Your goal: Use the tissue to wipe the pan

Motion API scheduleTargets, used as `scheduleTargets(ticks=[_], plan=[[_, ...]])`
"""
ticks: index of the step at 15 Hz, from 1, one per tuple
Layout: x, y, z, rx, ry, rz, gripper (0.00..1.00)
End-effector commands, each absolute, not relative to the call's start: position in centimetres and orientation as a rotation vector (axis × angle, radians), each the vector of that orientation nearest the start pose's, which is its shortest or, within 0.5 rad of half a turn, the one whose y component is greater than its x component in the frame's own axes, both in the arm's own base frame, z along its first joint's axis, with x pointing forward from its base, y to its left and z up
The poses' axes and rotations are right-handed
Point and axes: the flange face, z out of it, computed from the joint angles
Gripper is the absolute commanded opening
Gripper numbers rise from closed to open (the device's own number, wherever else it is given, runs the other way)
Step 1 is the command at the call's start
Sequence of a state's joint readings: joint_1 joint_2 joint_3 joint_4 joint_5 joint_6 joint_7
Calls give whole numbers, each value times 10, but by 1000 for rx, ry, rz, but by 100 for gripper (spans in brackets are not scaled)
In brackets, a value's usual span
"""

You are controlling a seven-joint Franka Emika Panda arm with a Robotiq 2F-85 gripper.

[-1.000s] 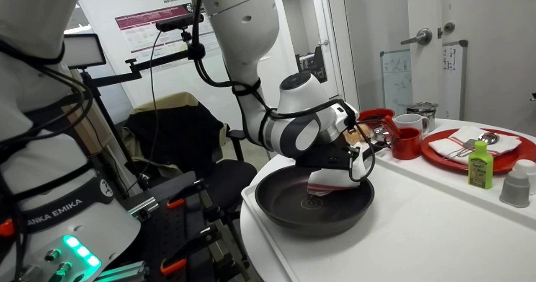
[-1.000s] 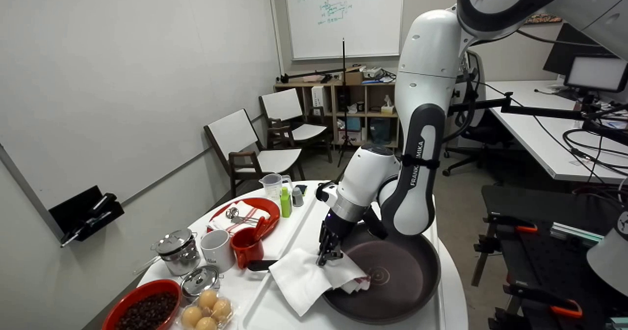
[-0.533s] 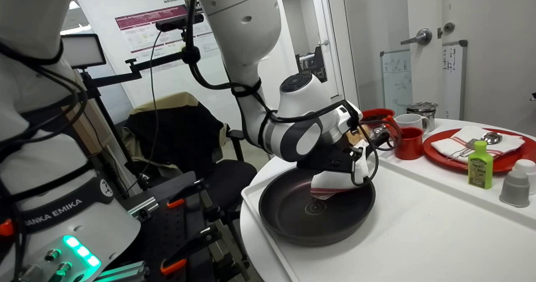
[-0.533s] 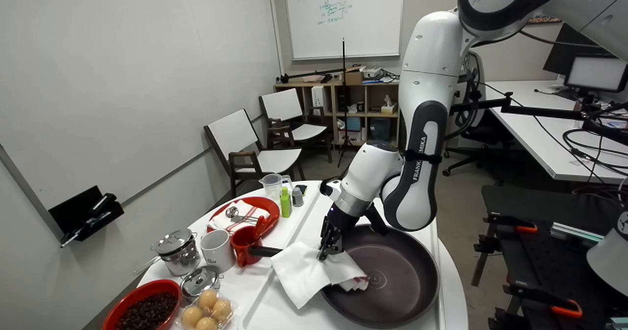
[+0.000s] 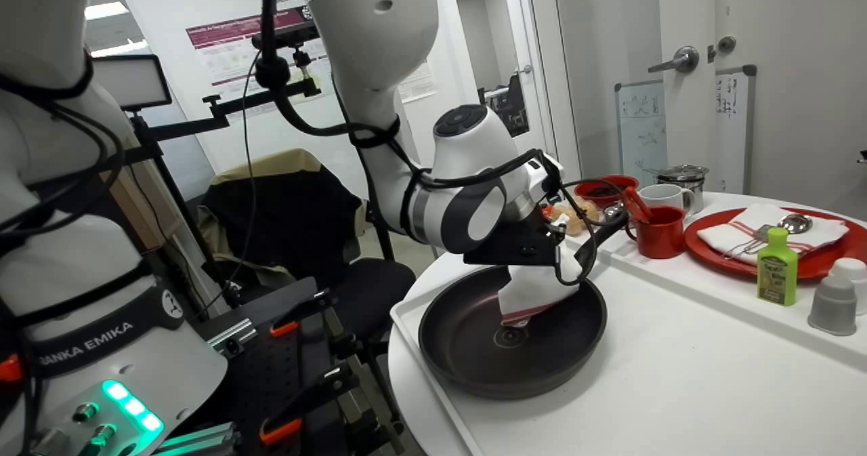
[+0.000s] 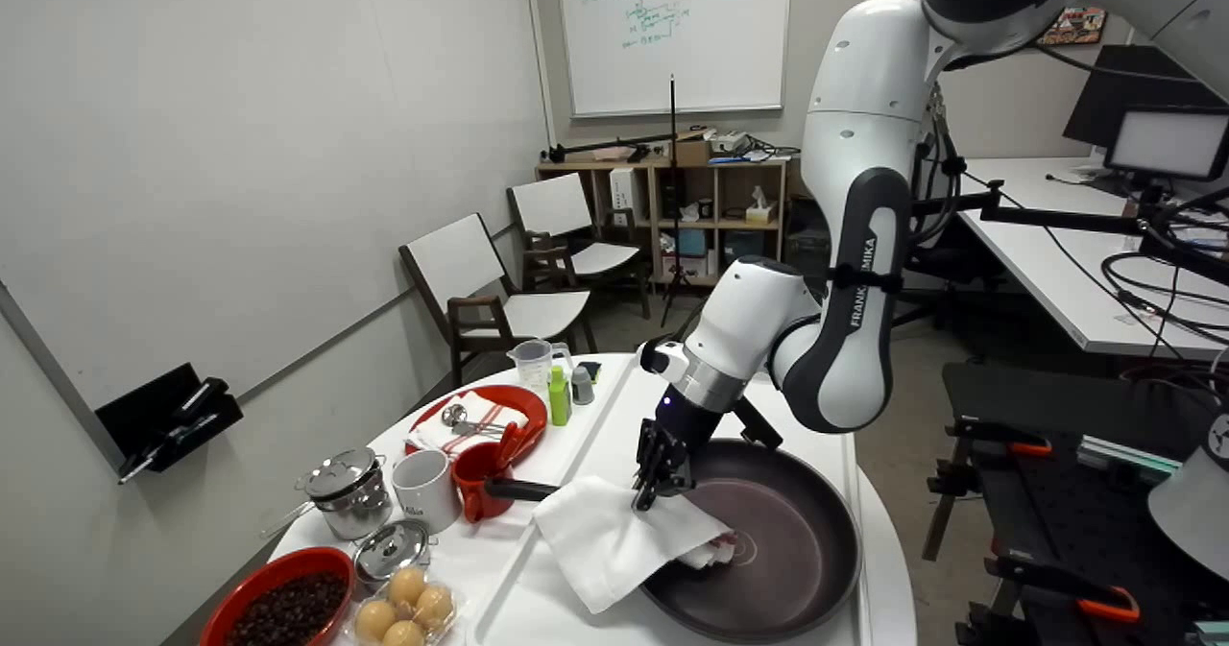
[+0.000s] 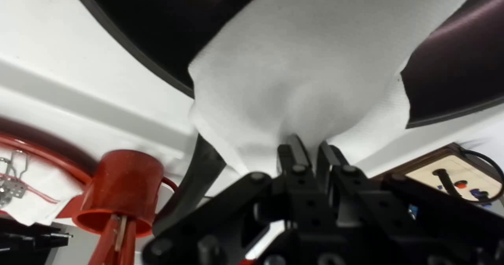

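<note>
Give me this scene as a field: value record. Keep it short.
grip: gripper shut on white cloth
layout: striped end inside pan, other end outside its rim
pressing on bottom: cannot tell
alignment: pan handle extends toward red mug
setting: red plate bearing folded napkin and metal utensils
upright: green bottle

Brightly lit, sheen on pan (image 7: pixel 460 58), gripper (image 7: pixel 310 149) perhaps blurred

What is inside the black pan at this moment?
The red-striped end of the white cloth, gripped by the hand, reaches into the pan. Beside it show the dark base and a ring mark. The base under the cloth is covered; anything there cannot be seen.
</note>
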State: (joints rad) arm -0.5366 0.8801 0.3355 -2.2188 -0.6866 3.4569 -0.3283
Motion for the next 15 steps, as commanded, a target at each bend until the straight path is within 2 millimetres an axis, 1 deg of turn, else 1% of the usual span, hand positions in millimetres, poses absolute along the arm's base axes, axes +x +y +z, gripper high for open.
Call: scheduleTargets(ticks=[1, 3, 6, 7, 12, 15], plan=[[491, -16, 109, -2681, -981, -808, 6], [484, -23, 130, -2697, -964, -832, 6], [473, -37, 155, -2736, -893, -855, 6], [473, -45, 163, -2765, -849, -867, 6], [466, -87, 193, -2870, -639, -917, 6], [463, -115, 205, -2930, -497, -938, 6]])
